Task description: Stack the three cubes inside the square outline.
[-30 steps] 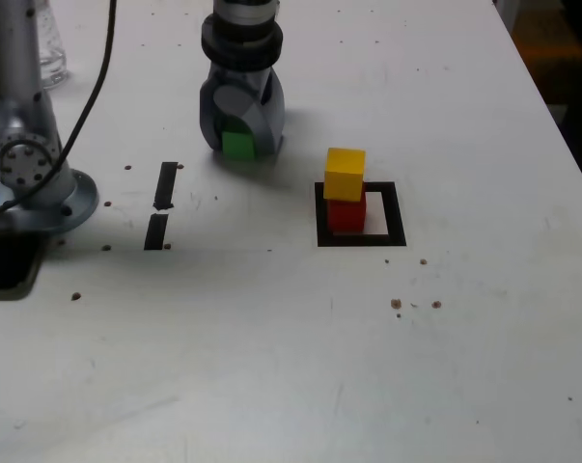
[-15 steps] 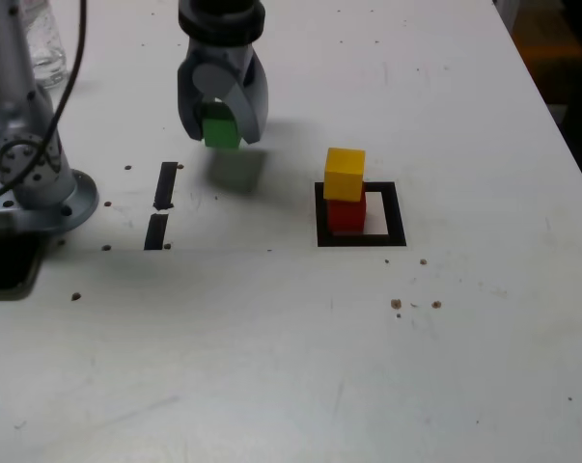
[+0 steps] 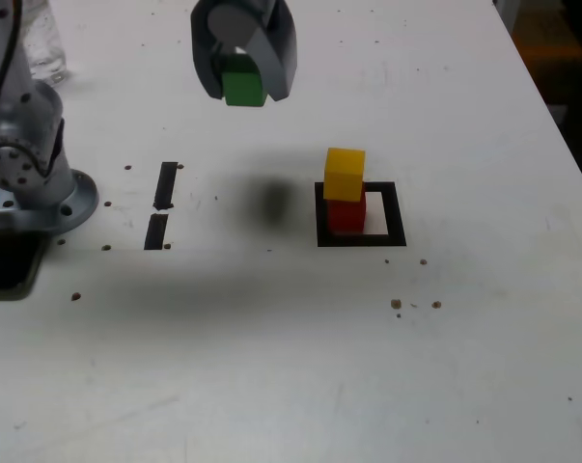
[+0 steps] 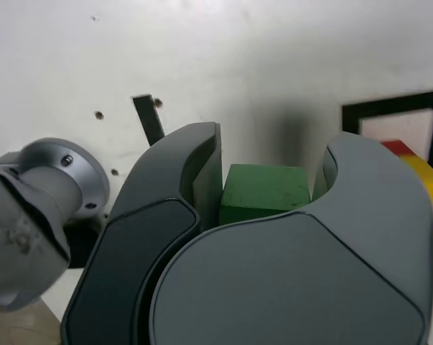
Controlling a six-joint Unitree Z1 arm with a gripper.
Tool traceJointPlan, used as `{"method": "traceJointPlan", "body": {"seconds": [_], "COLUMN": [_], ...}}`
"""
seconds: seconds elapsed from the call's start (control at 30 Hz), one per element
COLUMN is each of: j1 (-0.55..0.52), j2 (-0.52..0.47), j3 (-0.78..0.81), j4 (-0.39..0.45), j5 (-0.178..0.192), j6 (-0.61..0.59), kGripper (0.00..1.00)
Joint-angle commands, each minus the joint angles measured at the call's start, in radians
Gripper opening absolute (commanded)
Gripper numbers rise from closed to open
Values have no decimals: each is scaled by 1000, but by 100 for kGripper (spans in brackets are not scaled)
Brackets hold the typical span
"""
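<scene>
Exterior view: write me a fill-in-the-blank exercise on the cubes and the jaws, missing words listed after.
1. The gripper has its jaws shut on the ____ cube.
2. The yellow cube sits on top of the ____ cube.
3. The two stacked cubes stand inside the square outline of ____ tape.

Missing words: green; red; black

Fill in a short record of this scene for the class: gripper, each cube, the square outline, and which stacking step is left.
gripper: shut on the green cube, raised above the table
green cube: held in the air, to the exterior view's left of the stack
yellow cube: on top of the red cube
red cube: on the table, inside the square outline
square outline: black tape, white interior, holds the two-cube stack
step left: green cube onto the yellow cube
</scene>
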Motion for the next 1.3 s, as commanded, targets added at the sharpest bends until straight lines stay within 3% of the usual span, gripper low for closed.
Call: {"method": "traceJointPlan", "body": {"seconds": [0.0,0.6,1.27], "j1": [-16,-131,-172], "j2": [3,97,214], "j3": [-25,-147,-212], "j4": [6,22,-2], "j5": [-6,-37,-33], "j6": [-14,-121,-157], "kGripper": [15,15,15]}}
